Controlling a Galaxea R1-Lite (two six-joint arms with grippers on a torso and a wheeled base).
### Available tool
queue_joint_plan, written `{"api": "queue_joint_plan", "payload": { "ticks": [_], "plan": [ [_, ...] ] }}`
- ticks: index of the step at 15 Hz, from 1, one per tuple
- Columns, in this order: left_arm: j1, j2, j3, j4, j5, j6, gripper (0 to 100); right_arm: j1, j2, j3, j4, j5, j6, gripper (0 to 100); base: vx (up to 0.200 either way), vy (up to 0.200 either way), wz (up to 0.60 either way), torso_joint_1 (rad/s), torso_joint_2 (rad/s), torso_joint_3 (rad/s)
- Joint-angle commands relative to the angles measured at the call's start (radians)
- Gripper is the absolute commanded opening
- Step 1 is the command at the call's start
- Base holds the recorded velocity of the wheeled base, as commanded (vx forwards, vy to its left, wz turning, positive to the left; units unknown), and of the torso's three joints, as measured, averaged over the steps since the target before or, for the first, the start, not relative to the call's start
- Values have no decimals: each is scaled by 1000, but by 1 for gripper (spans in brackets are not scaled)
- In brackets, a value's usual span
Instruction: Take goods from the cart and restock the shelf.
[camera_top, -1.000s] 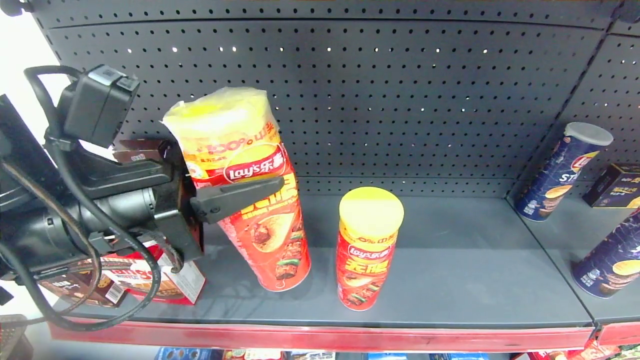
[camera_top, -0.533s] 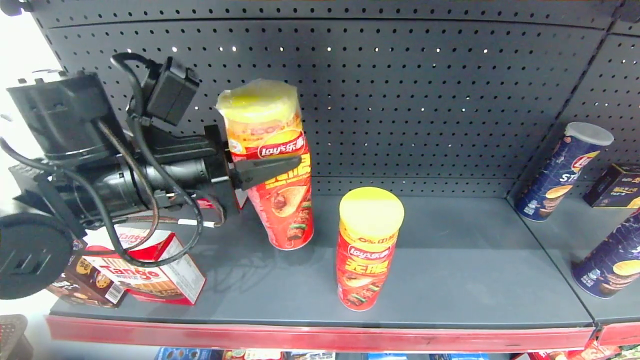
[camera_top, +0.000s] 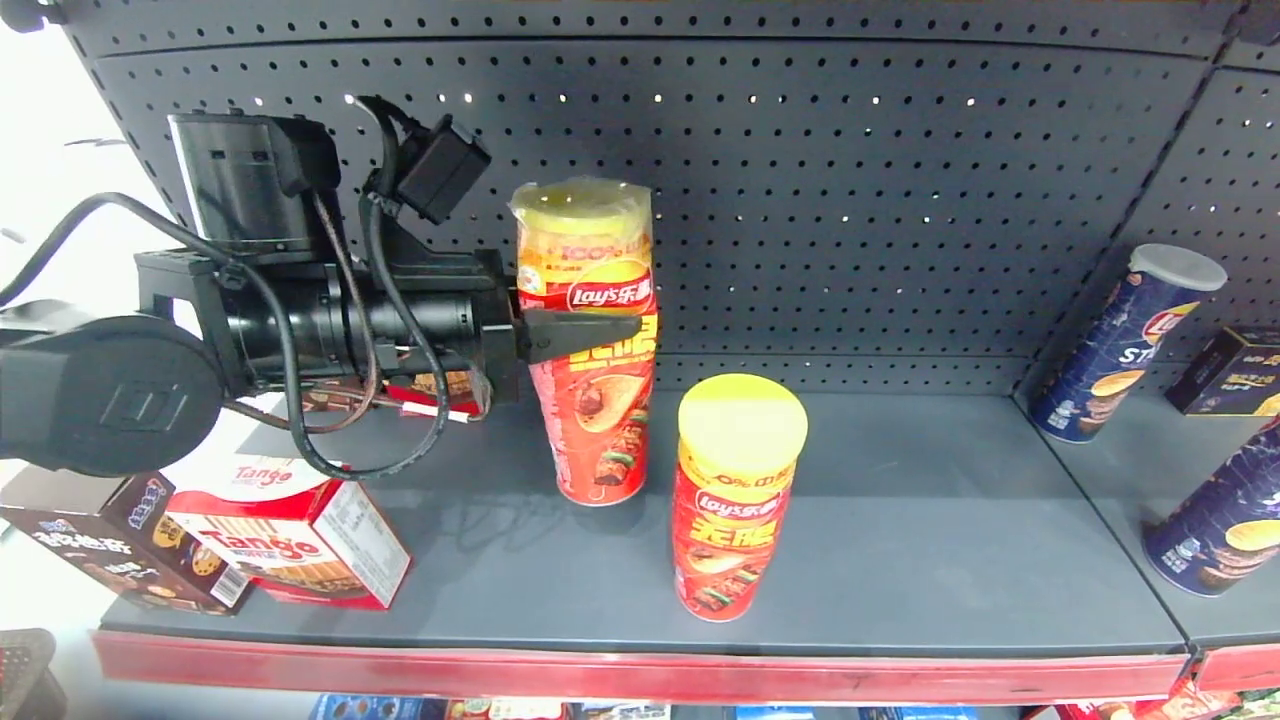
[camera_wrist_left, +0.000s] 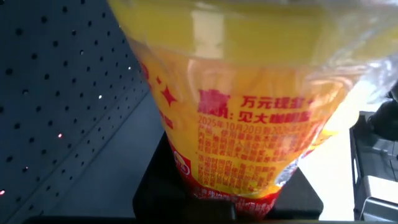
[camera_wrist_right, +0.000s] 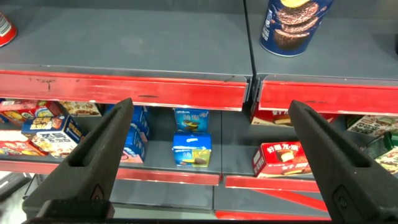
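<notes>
My left gripper (camera_top: 585, 333) is shut on a tall red chip can with a yellow lid (camera_top: 592, 345), holding it upright at the upper label over the grey shelf (camera_top: 900, 520), near the pegboard back. The can's base is at or just above the shelf surface; I cannot tell which. In the left wrist view the same can (camera_wrist_left: 249, 124) looms very close. A second, shorter-looking red chip can (camera_top: 738, 497) stands on the shelf to the right and nearer the front edge. My right gripper (camera_wrist_right: 211, 168) is open, with nothing between its fingers, facing the lower shelves.
Red and brown biscuit boxes (camera_top: 290, 540) lie at the shelf's front left under my left arm. Blue chip cans (camera_top: 1125, 345) and a dark box (camera_top: 1225, 372) stand on the adjoining shelf to the right. A red lip (camera_top: 640, 675) runs along the shelf front.
My left arm has carried the can rightward and deeper into the shelf, turning it from tilted to upright and lowering it toward the surface. The other can has not moved.
</notes>
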Motion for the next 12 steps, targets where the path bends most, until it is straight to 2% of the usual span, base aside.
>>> {"api": "queue_joint_plan", "payload": {
  "ticks": [1,4,8,12],
  "plan": [
    [-13,69,-59,-2,-1,0,0,0,5,0,0,0,0,100,0,0,0,0,0,0],
    [-19,150,-132,-29,2,-3,0,0,5,0,0,0,0,100,0,0,0,0,0,0],
    [-42,264,-161,-174,2,-9,0,0,5,0,0,0,0,100,0,0,0,0,0,0],
    [-37,360,-267,-199,1,-8,0,0,5,0,0,0,0,100,0,0,0,0,0,0]
  ]
}}
